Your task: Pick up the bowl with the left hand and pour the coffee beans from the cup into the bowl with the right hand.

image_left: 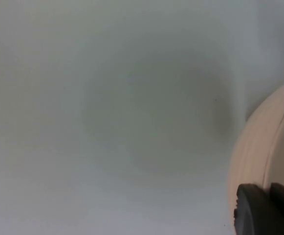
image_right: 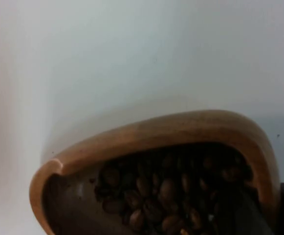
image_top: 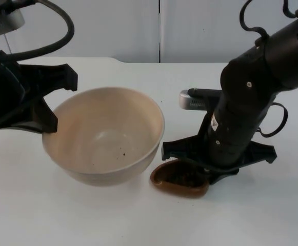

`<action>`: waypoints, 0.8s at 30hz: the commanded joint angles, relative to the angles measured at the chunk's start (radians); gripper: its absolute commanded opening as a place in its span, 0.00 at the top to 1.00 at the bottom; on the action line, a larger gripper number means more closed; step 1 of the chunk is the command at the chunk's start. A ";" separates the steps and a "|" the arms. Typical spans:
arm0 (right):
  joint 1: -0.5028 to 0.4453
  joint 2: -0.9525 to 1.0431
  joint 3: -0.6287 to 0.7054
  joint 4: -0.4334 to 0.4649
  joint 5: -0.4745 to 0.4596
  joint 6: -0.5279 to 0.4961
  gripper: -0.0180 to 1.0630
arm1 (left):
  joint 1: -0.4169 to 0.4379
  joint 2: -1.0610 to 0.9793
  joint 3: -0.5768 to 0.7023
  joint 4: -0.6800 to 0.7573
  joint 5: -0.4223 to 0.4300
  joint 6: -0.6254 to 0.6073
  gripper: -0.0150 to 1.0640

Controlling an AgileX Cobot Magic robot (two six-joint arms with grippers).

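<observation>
Left end effector (image_top: pixel 48 100) grips the left rim of the large cream ceramic bowl (image_top: pixel 105 134), one finger outside the wall, one over the rim; in the left wrist view a black fingertip (image_left: pixel 259 210) presses against the cream bowl wall (image_left: pixel 266 166). Bowl sits left of centre over the white tabletop (image_top: pixel 138 220); can't tell if it is lifted or resting. Right end effector (image_top: pixel 210 171) is closed on the small brown wooden cup (image_top: pixel 177 180), which sits just right of the bowl's lower right edge, nearly touching it, upright with its mouth facing up. Right arm body covers most of the cup's back and the fingers, so the exact grip points are hidden. Right wrist view shows the cup rim (image_right: pixel 146 132) with a pour notch and dark roasted coffee beans (image_right: pixel 156 191) piled inside. Bowl interior is smooth, pale, with a few dark specks near the bottom.
</observation>
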 commanded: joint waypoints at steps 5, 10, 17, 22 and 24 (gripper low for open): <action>0.007 -0.002 -0.003 -0.032 0.003 -0.010 0.98 | 0.002 -0.010 0.003 -0.015 -0.006 -0.009 0.99; 0.007 -0.018 -0.003 -0.032 0.008 -0.038 0.98 | 0.002 -0.010 0.003 -0.015 -0.004 -0.009 0.99; -0.013 -0.066 -0.003 -0.032 0.042 -0.060 0.98 | 0.002 -0.010 0.003 -0.015 -0.006 -0.009 0.99; -0.031 -0.100 -0.003 -0.031 0.072 -0.102 0.98 | 0.002 -0.010 0.003 -0.015 -0.006 -0.009 0.99; -0.043 -0.111 -0.003 -0.029 0.093 -0.120 0.98 | 0.002 -0.010 0.003 -0.015 -0.006 -0.009 0.99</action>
